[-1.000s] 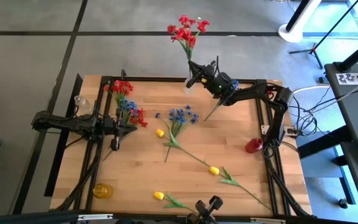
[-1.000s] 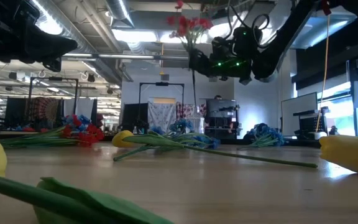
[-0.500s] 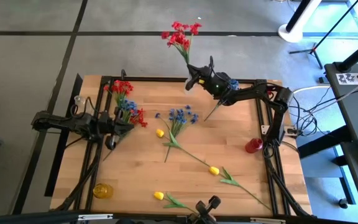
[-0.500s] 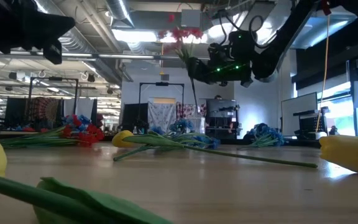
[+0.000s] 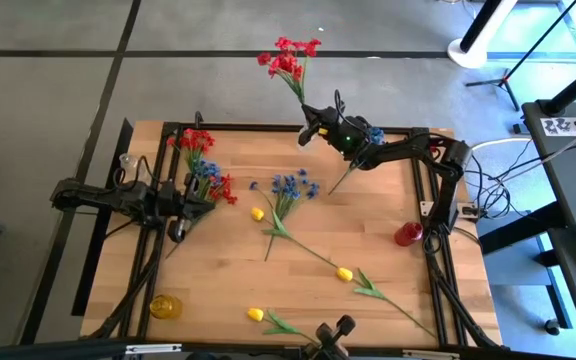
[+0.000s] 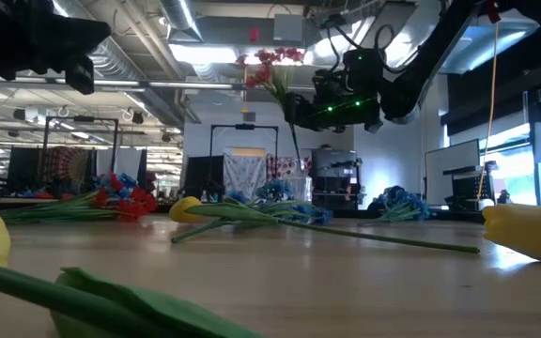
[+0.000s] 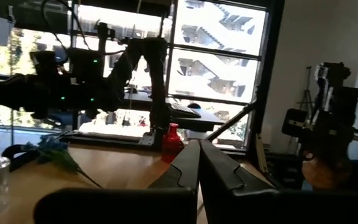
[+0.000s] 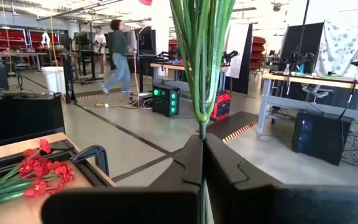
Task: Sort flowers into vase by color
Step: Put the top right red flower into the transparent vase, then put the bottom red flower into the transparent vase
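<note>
Holding: a red bunch (image 5: 288,60) is clamped by its green stem between the fingers of the right gripper (image 5: 313,127) at upper centre of the high view, above the far table edge; the blooms are carried past that edge, over the floor.
Grip position: the stem (image 8: 202,62) is seen in the right wrist view rising straight out of the closed fingers, so the grip lies low on the stem and the blooms stay clear of the pads.
Stem attitude: in the low view the bunch (image 6: 270,66) leans toward the upper left of the frame, well above the table; this height is judged to be kept so that the stem end can be lowered into a vase mouth.
Left gripper: the left gripper (image 5: 183,207) is at centre left of the high view, just beside a mixed red and blue bunch (image 5: 208,180); its fingers (image 7: 194,165) are seen pressed together with nothing between them.
Vases: a red vase (image 5: 408,234) stands at the right table edge, a yellow vase (image 5: 165,305) at lower left, a clear glass (image 5: 128,165) at the left edge.
Flowers still lying: a blue bunch (image 5: 293,187) at centre and yellow buds (image 5: 344,273) in the lower half remain on the table (image 5: 228,270).
Judgement: a clear glass vase just below the right gripper is the likely destination for the held bunch, by position.
</note>
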Tool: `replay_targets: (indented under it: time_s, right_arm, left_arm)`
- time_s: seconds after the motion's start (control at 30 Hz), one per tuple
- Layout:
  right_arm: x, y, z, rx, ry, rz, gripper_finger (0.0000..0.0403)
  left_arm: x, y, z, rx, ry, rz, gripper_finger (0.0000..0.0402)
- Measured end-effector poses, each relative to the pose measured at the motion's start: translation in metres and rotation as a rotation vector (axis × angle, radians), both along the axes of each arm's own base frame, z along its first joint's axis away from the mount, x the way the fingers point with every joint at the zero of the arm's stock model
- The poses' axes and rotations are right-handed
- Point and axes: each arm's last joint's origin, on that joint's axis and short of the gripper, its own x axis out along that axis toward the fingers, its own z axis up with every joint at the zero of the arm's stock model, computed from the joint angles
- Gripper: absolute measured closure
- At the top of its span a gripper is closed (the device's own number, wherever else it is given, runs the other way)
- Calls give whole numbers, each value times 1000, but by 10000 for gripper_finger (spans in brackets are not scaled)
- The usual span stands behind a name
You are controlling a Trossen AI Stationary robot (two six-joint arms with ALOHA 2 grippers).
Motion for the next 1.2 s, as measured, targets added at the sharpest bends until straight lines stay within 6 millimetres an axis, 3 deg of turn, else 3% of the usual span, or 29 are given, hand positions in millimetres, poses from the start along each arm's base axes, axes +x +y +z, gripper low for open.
replay_targets:
  time_s: [0.23,0.4,0.6,0.77,0.9,1.07,1.2]
  right_arm:
    - [1,0,-7,39,64,18,381]
    - [0,1,-15,127,143,19,315]
    - [-9,7,-2,189,248,52,237]
    - [-23,16,21,217,309,86,179]
    - [-36,25,47,212,308,89,140]
    - [-48,51,84,133,275,129,111]
    - [-48,79,103,58,251,166,107]
  left_arm:
    - [0,0,-1,0,9,9,399]
    - [1,0,-6,3,65,8,399]
    - [2,1,-17,-42,180,46,399]
    - [5,3,-19,-71,240,111,399]
    - [5,6,-1,-118,347,234,399]
    - [11,7,30,-151,499,345,399]
    - [24,6,32,-149,730,399,399]
